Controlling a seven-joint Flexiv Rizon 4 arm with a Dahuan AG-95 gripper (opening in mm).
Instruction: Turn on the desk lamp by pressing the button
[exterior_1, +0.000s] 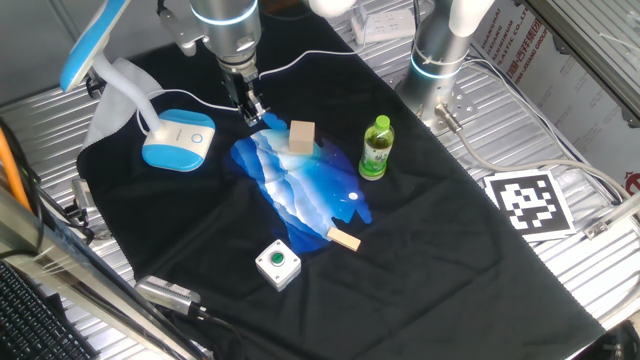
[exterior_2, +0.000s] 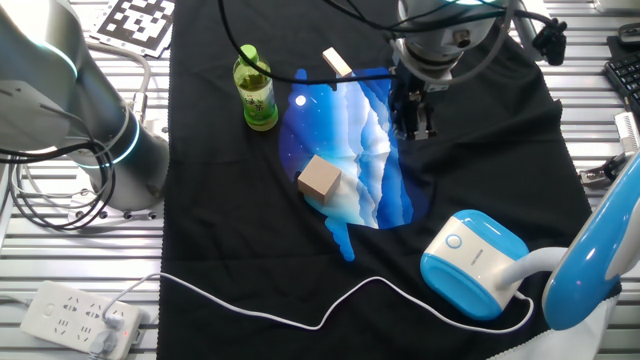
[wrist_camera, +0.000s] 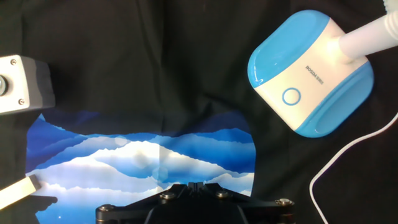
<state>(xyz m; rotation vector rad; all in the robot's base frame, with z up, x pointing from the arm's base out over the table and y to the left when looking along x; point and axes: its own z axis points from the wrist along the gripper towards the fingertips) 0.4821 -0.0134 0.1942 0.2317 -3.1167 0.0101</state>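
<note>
The desk lamp's blue-white oval base (exterior_1: 178, 140) sits on the black cloth at the left, with its white neck (exterior_1: 125, 85) rising to the long blue head (exterior_1: 95, 45). The button (exterior_1: 197, 139) is a small ring on the base's white top. It also shows in the other fixed view (exterior_2: 455, 241) and the hand view (wrist_camera: 291, 96). My gripper (exterior_1: 255, 118) hangs above the blue mountain print, to the right of the base and apart from it. In the hand view its fingertips (wrist_camera: 194, 185) touch each other, shut on nothing.
A wooden block (exterior_1: 302, 137) and a green bottle (exterior_1: 375, 148) stand to the gripper's right. A white box with a green button (exterior_1: 277, 264) and a small wooden piece (exterior_1: 344, 239) lie nearer the front. The lamp's white cable (exterior_2: 300, 320) trails off. A second arm's base (exterior_1: 440, 50) stands behind.
</note>
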